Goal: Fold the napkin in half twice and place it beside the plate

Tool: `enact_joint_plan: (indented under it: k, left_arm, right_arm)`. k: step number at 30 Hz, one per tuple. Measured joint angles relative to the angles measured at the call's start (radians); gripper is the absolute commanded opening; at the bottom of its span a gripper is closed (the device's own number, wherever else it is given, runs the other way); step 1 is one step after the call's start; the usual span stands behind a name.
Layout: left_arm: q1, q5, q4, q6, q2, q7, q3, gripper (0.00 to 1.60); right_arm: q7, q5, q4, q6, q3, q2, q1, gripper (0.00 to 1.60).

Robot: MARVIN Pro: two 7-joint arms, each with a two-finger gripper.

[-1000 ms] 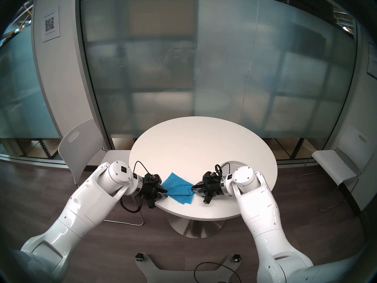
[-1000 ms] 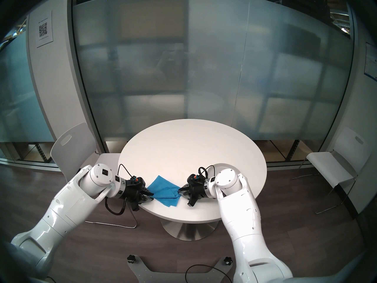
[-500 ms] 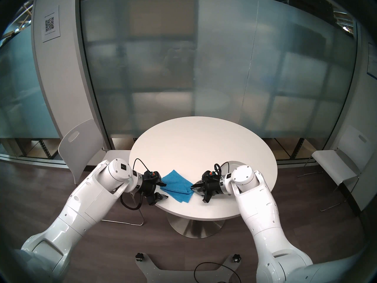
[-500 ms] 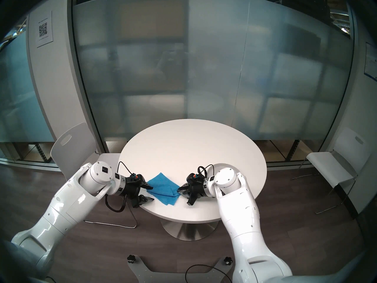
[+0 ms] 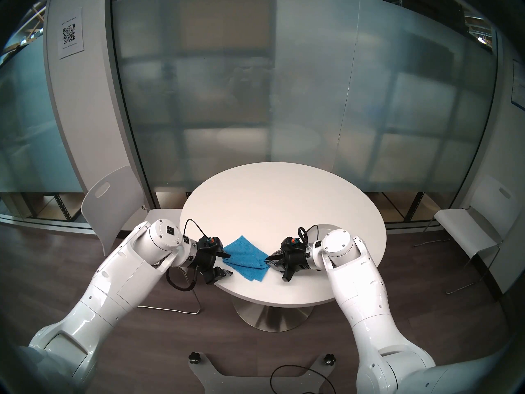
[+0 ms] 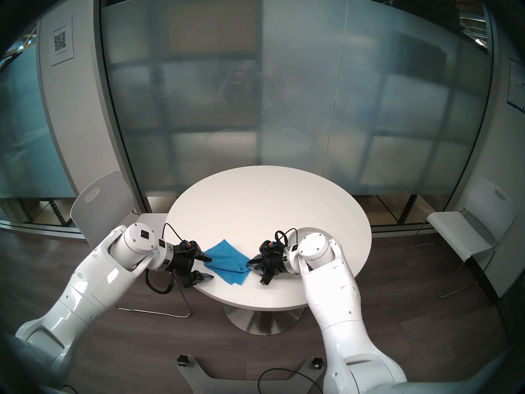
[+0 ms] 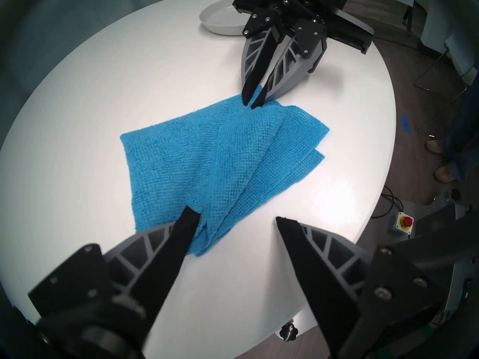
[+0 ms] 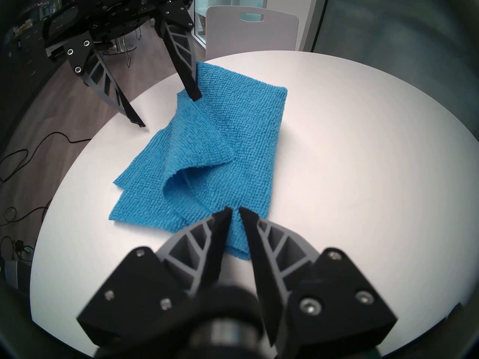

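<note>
A blue napkin (image 5: 245, 258) (image 6: 227, 264) (image 7: 207, 156) (image 8: 233, 133) lies folded in loose, uneven layers near the front of the round white table (image 5: 270, 203). My left gripper (image 5: 230, 264) (image 6: 212, 268) (image 7: 236, 214) (image 8: 168, 111) stands open at its left corner. One finger rests on the cloth and the other is over bare table. My right gripper (image 5: 266, 260) (image 6: 249, 263) (image 7: 250, 102) (image 8: 234, 210) is shut on the napkin's right corner. The light-grey plate (image 7: 217, 19) (image 5: 326, 228) sits behind the right wrist, mostly hidden in the head views.
The table's front edge runs close under both wrists. White chairs stand at the left (image 5: 113, 203) and right (image 5: 468, 228). A frosted glass wall rises behind the table. A person's feet (image 7: 440, 159) and a red stop button (image 7: 404, 221) are on the floor.
My left gripper has opened and let go of the napkin's left corner. The cloth has settled flatter on the table. The right gripper has kept its hold and barely moved.
</note>
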Motion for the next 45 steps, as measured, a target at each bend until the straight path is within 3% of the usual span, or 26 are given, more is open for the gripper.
enact_joint_plan:
  k: [29, 37, 40, 45]
  left_arm:
    - [0.044, -0.062, -0.054, 0.054, 0.037, -0.006, -0.074, 1.24]
    - [0.038, -0.089, -0.079, 0.079, 0.030, -0.018, -0.100, 1.07]
    - [0.032, -0.102, -0.101, 0.093, 0.021, -0.029, -0.103, 0.88]
    - [0.024, -0.115, -0.134, 0.119, 0.008, -0.046, -0.103, 0.82]
  right_arm:
    - [-0.008, -0.011, -0.016, 0.010, -0.013, 0.002, -0.006, 0.67]
    - [-0.009, -0.012, -0.017, 0.011, -0.014, 0.003, -0.006, 0.67]
    - [-0.009, -0.012, -0.017, 0.011, -0.015, 0.003, -0.006, 0.67]
    - [-0.009, -0.011, -0.018, 0.012, -0.015, 0.003, -0.006, 0.67]
